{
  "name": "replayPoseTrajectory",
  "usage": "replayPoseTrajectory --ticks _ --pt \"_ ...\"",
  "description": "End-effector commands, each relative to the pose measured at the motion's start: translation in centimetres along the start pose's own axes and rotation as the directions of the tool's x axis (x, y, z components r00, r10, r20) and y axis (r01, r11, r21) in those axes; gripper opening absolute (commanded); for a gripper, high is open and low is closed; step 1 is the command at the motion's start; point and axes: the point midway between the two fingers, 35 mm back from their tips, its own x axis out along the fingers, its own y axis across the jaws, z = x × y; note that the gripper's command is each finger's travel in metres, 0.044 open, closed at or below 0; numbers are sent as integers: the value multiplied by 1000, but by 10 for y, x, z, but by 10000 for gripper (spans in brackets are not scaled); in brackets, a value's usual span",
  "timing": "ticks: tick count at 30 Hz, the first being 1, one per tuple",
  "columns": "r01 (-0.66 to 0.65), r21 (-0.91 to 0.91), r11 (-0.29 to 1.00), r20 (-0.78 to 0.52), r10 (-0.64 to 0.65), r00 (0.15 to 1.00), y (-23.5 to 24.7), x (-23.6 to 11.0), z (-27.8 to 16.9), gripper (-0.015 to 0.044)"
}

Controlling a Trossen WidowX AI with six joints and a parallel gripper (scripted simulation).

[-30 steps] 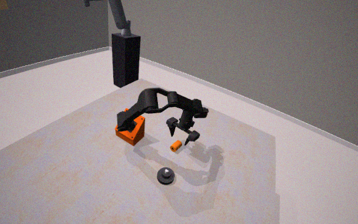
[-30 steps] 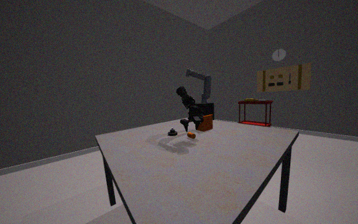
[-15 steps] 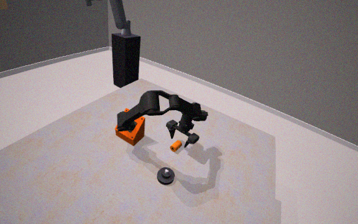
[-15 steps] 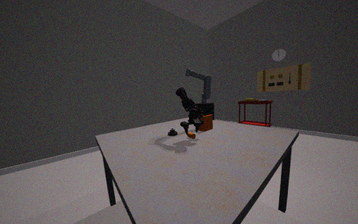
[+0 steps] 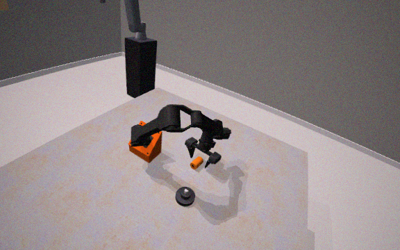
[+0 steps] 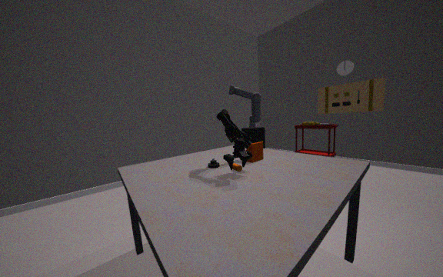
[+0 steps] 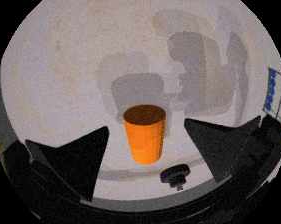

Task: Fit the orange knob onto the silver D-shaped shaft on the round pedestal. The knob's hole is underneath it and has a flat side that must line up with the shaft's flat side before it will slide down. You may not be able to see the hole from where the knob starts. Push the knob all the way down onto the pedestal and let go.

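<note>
1. Currently the orange knob lies on its side on the bench.
2. Spread wide and empty, the fingers flank the knob.
3. The pedestal stands near the knob, apart.

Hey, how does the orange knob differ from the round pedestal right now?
The orange knob is bright orange; the round pedestal is dark grey. The knob lies on its side between the open fingers, while the pedestal stands apart, upright, with the silver shaft sticking up from it. Both rest on the table.
</note>
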Motion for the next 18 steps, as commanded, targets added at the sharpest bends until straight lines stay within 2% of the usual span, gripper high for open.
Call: replayPoseTrajectory --ticks 1,8,15,18 --pt "-5 -10 1000 -10 5 1000 3 6 0 414" --pt "-5 -10 1000 -10 5 1000 3 6 0 240" --pt "-5 -10 1000 -10 5 1000 3 6 0 240" --pt "-5 -10 1000 -10 5 1000 3 6 0 220"
